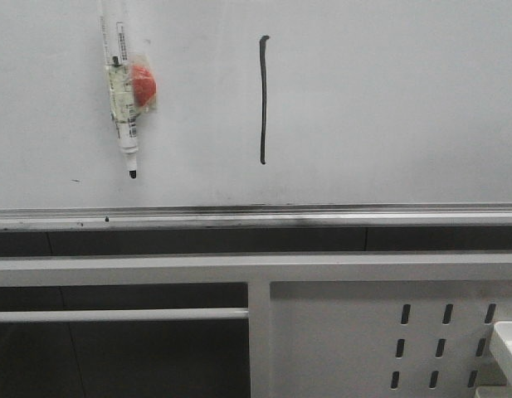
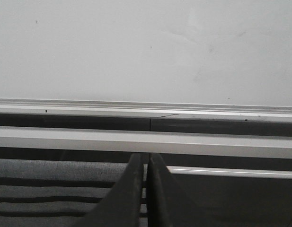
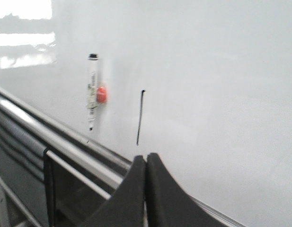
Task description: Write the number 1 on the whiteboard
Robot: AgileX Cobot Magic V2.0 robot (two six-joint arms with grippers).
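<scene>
One sign reads — the number 1 (image 1: 263, 99), a black stroke on the whiteboard (image 1: 388, 108), right of the marker (image 1: 123, 99) — whose label is illegible.

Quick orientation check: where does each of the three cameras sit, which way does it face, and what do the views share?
Front view: faces the whiteboard head-on, showing the number 1, a marker stuck left of it; no arm visible.
Left wrist view: on the left arm, facing bare board above the rail; left gripper shut.
Right wrist view: on the right arm, oblique to the board; right gripper shut.
Shared: front and right wrist views both show stroke and marker.
</scene>
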